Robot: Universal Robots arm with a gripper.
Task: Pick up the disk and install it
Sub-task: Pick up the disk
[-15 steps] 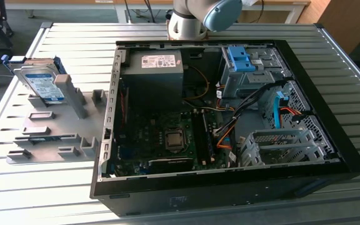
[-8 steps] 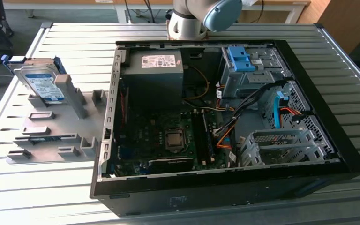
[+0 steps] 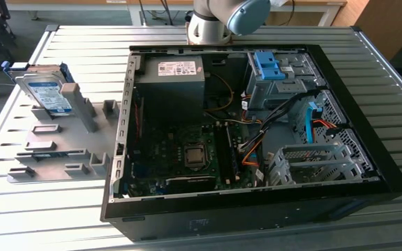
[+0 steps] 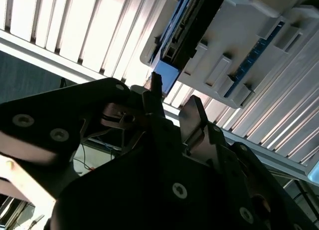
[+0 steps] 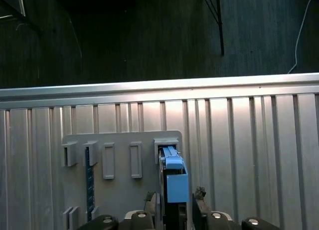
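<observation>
Tool (image 4: 173, 92) spread, empty. Flat silver disk (image 3: 44, 91), blue-framed, stands edgewise in grey plastic rack (image 3: 54, 152) on ribbed metal desk (image 3: 89, 39); exterior view shows its label.

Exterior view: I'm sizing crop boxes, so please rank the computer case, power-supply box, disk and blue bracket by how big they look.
Largest to smallest:
1. computer case
2. power-supply box
3. disk, standing on edge and seen at a slant, so it looks narrower than its face
4. blue bracket
</observation>
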